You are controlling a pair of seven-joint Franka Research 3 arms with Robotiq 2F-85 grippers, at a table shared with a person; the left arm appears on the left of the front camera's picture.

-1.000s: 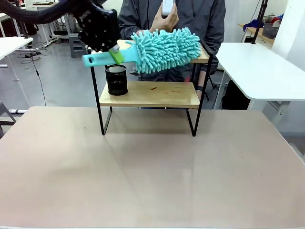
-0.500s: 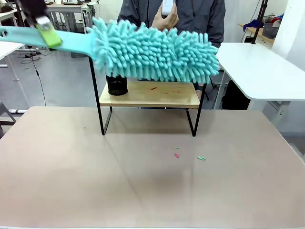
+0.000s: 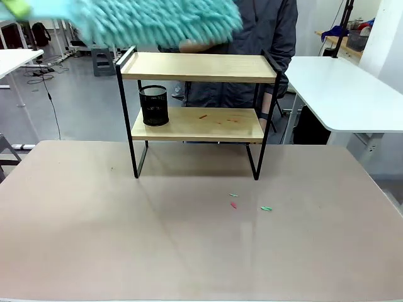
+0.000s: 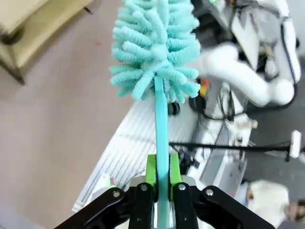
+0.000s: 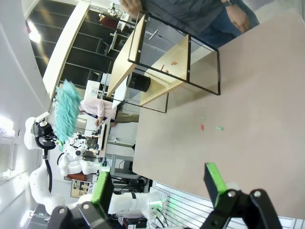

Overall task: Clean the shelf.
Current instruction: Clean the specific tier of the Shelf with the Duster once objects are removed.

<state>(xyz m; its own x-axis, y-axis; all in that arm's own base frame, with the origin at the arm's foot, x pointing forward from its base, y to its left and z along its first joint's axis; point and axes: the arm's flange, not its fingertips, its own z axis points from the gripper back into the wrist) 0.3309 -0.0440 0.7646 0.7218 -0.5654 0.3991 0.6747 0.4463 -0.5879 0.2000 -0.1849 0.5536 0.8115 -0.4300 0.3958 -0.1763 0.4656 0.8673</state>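
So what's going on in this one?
The left tool is shut on the handle of a teal duster, held in the air away from the shelf. Small scraps lie on the table in front; a few sit on the lower board. The right tool is open, holding nothing. A person stands behind.

Bright, even light; duster motion-blurred; wrist views distorted.

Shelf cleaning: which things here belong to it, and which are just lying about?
Job: shelf, duster, left claw gripping its handle, specks on the lower board.
Lying about: mesh cup, bits on the table, open right claw.
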